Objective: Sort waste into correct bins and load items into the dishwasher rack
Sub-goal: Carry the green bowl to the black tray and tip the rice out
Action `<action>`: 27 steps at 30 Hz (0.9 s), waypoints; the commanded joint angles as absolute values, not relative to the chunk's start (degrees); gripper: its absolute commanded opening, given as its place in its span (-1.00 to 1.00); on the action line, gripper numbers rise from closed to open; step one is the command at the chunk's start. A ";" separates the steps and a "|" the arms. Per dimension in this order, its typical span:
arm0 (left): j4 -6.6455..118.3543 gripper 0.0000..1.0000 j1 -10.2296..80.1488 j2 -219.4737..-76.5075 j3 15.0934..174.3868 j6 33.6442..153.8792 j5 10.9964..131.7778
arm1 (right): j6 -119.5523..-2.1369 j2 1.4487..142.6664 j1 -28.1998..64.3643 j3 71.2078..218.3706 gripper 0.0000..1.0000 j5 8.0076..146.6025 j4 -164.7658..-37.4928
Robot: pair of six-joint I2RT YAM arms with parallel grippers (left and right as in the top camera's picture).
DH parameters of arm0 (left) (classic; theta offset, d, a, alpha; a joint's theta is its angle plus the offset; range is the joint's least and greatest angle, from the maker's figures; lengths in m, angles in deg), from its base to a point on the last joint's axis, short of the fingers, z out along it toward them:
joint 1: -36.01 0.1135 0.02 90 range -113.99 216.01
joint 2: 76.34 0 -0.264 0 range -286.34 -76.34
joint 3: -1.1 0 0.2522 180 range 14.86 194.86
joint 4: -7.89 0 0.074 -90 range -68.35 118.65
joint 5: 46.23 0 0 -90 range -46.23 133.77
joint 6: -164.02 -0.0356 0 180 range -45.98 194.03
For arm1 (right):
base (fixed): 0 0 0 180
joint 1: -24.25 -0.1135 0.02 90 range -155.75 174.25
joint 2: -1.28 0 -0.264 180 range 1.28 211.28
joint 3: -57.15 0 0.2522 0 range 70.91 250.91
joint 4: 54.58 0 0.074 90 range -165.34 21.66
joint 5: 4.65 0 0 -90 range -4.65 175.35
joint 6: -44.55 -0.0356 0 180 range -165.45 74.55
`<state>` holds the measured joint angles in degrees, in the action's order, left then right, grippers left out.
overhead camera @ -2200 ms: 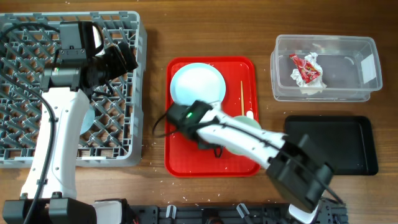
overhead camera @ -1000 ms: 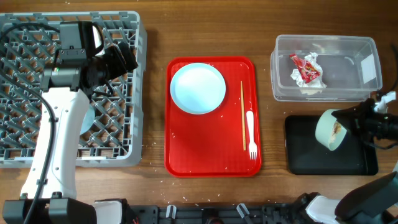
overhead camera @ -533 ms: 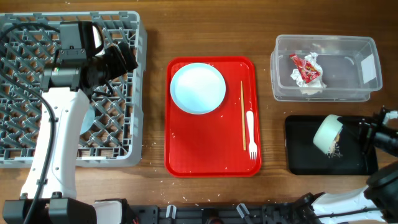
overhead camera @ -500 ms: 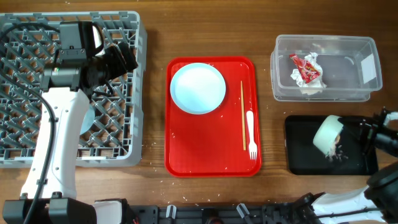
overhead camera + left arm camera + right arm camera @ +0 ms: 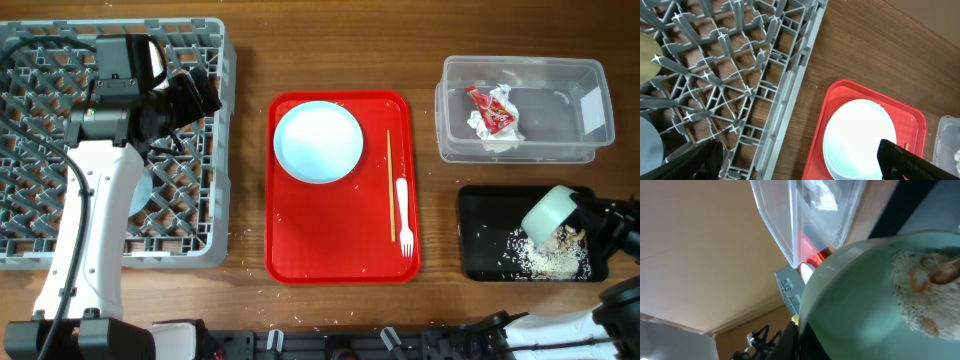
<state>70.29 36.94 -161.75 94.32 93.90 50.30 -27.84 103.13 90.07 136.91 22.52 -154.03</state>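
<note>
Overhead: at the frame's right edge, the right gripper (image 5: 588,218) clamps the tipped green bowl (image 5: 548,212) above the black tray (image 5: 480,215), where rice (image 5: 545,260) lies scattered.

Left wrist: the left gripper (image 5: 799,155), fingers apart, hangs over the rack (image 5: 740,75) edge; a plate (image 5: 860,137) sits lower right.

Right wrist: rice clings inside the bowl, with the clear tub (image 5: 805,210) above.

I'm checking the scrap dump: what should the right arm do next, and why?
Probably tip the pale green bowl a little further over the shallow black tray: whitish rice scraps lie on it, but a clump clings inside the bowl.
</note>
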 commanded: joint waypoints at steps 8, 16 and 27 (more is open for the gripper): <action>70.18 1.00 37.03 -161.20 94.76 94.41 50.75 | -22.64 104.09 90.07 136.87 -0.92 16.58 -156.37; 70.18 1.00 37.03 -161.20 94.76 94.41 50.75 | -28.45 104.20 90.07 136.87 -0.92 18.39 -152.88; 70.18 1.00 37.03 -161.20 94.76 94.41 50.75 | -17.33 105.44 90.07 136.84 -0.92 15.11 -154.69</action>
